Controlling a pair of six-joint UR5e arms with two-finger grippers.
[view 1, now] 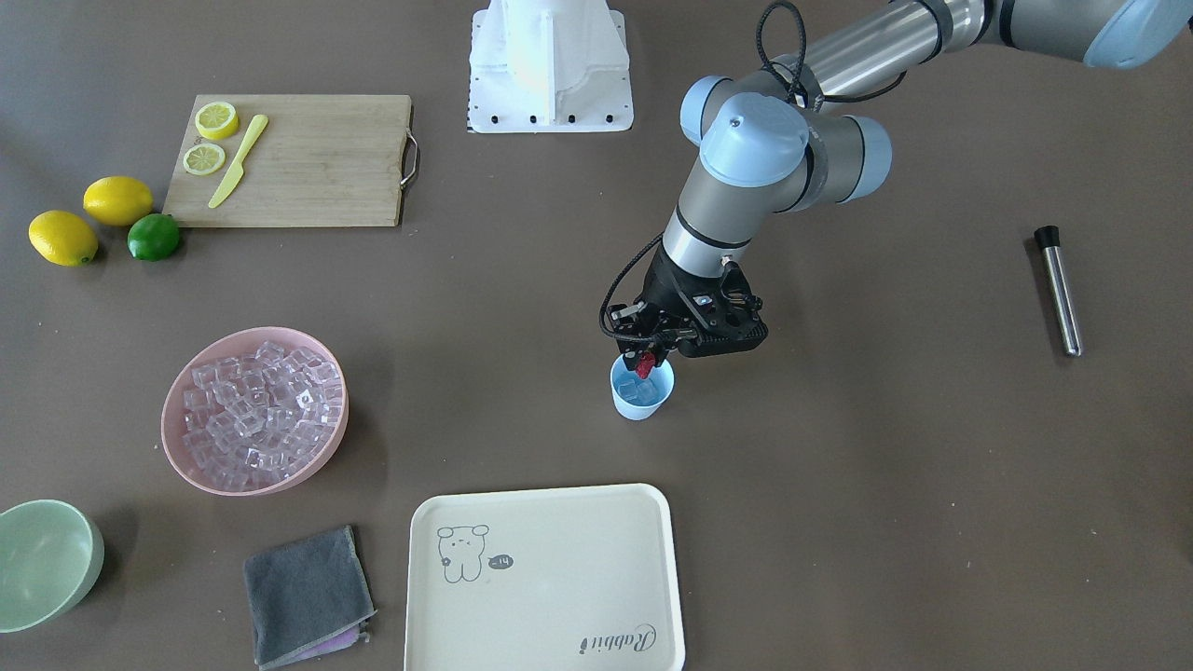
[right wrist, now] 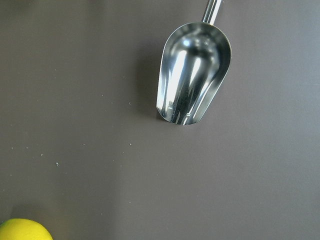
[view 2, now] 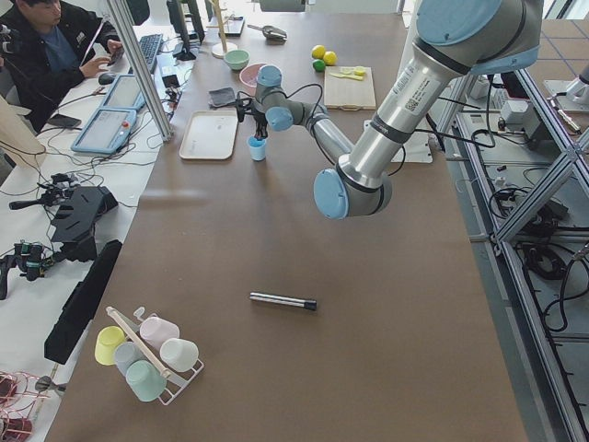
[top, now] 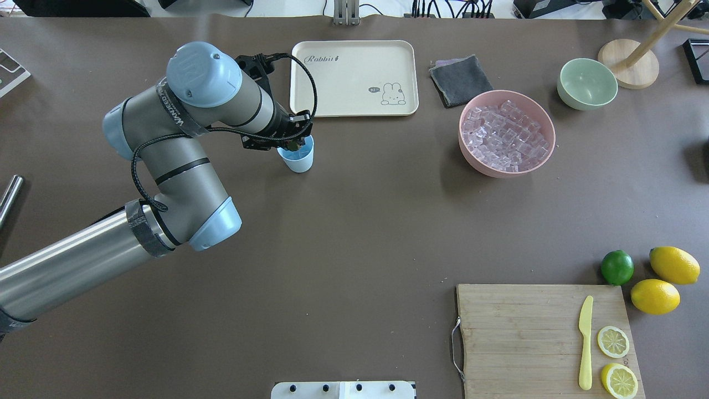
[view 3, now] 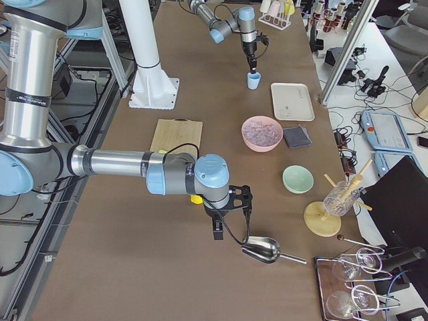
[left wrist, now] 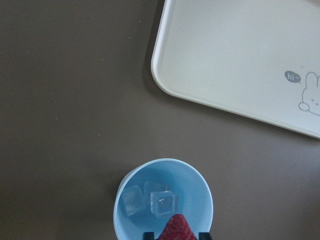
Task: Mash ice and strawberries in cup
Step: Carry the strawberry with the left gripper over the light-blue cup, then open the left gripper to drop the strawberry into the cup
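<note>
The light blue cup (view 1: 641,395) stands upright on the table, near the tray. Two clear ice cubes (left wrist: 162,202) lie in its bottom. My left gripper (view 1: 645,358) hangs straight over the cup's mouth, shut on the red strawberry (view 1: 644,364), whose tip shows at the bottom edge of the left wrist view (left wrist: 176,229). More ice (view 1: 256,410) fills the pink bowl (view 1: 171,424). My right gripper (view 3: 219,233) shows only in the exterior right view, beside a metal scoop (right wrist: 192,75); it is open.
A cream tray (view 1: 559,596) lies close to the cup. A steel muddler (view 1: 1060,289) lies off to the robot's left. A grey cloth (view 1: 308,592), a pale green bowl (view 1: 42,559), a cutting board (view 1: 308,158) with knife and lemon slices, lemons and a lime (view 1: 154,237) sit on the robot's right.
</note>
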